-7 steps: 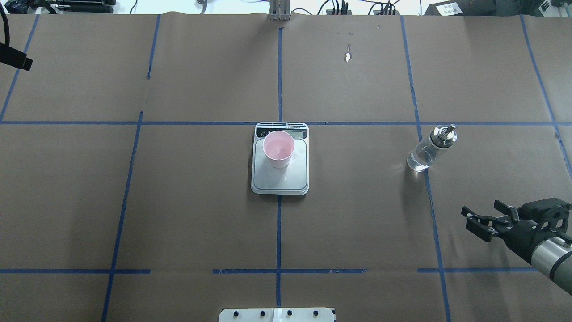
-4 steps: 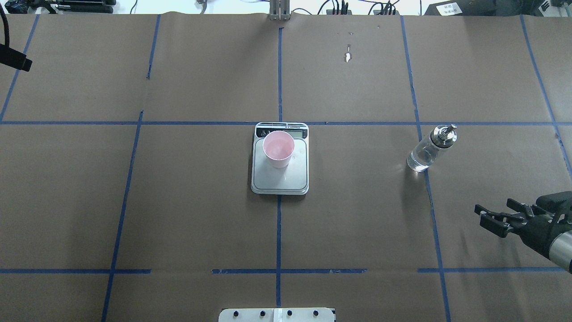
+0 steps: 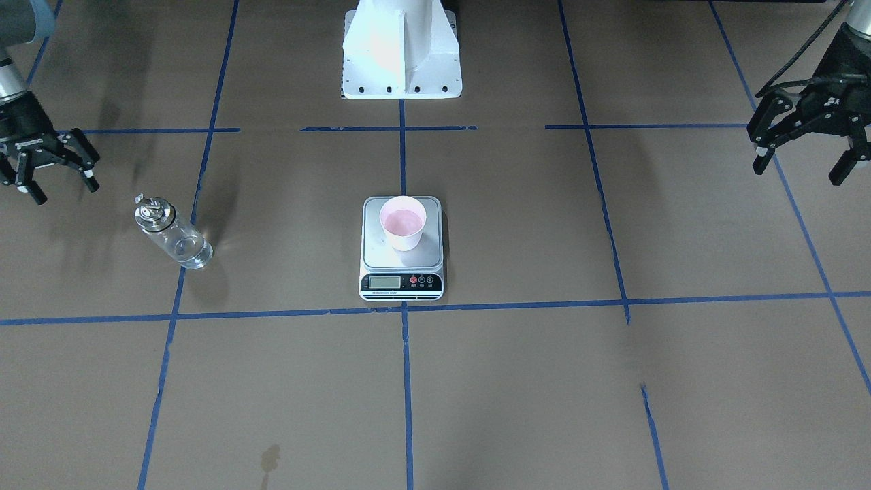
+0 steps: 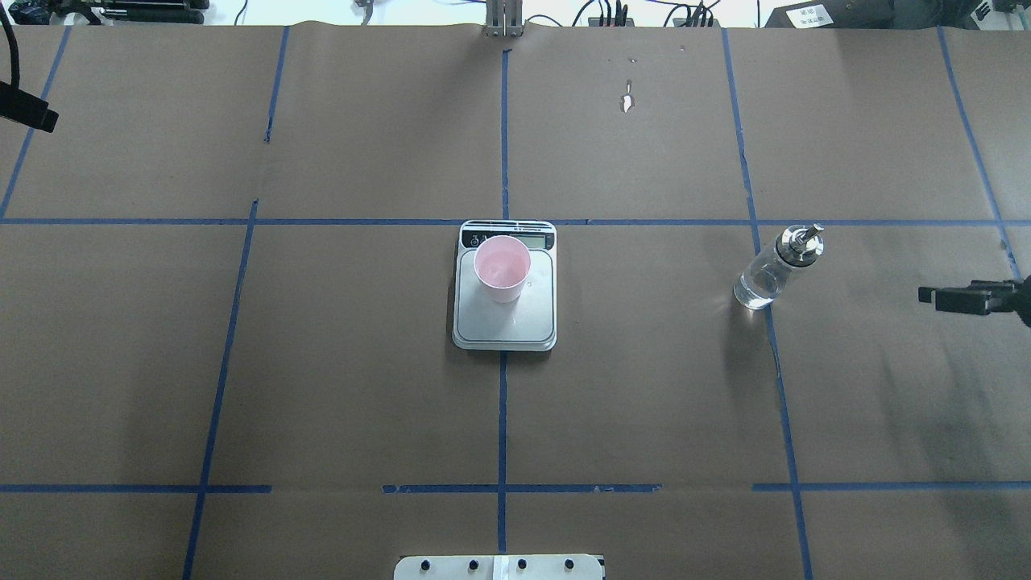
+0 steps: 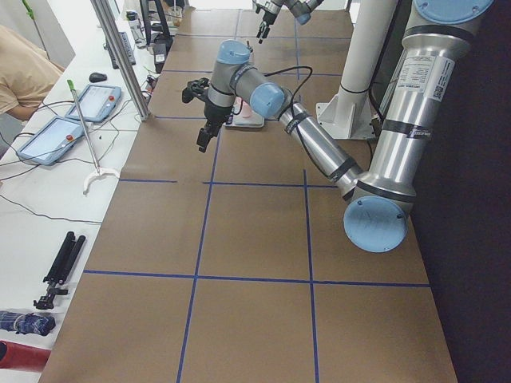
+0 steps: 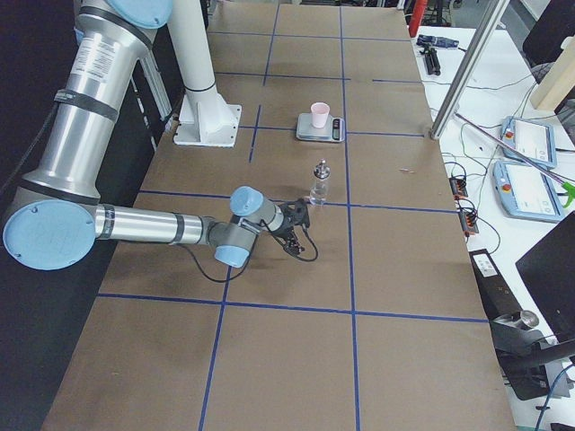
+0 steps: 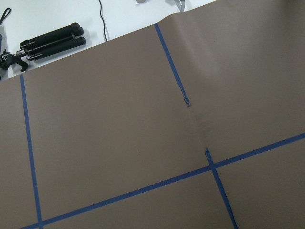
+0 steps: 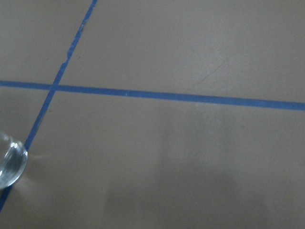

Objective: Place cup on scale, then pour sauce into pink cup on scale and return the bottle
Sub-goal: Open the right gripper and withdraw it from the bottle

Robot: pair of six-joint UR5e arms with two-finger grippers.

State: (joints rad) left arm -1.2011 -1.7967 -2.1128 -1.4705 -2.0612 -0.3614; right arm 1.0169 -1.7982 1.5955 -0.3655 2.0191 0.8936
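The cup (image 4: 502,268) stands upright on the scale (image 4: 503,324), inside the edges of the silver platform. Its inside shows pink and its outside whitish. Nothing touches it.

The scale lies flat at the middle of the table (image 4: 346,362), across the blue tape line (image 4: 502,419) that runs down the centre. Its black strip with the display (image 3: 384,282) and buttons faces away from the robot's base (image 3: 401,68).

The bottle (image 4: 765,278) stands upright on the table on the robot's right side, well apart from the scale, on another tape line. Its metal cap (image 4: 799,242) is at the top. The sauce (image 4: 753,292) shows only as clear liquid in the glass. The right wrist view catches the bottle's rounded glass edge (image 8: 10,162) at its lower left corner.

The right gripper (image 3: 62,190) hangs above the table near the bottle, on the side away from the scale and not touching it. Its jaws are spread and hold nothing.

The left gripper (image 3: 797,170) hangs over the opposite end of the table, well apart from the scale. Its jaws are likewise spread and hold nothing. The left wrist view shows only brown paper, tape lines and a folded black tripod (image 7: 52,40) beyond the table's edge.
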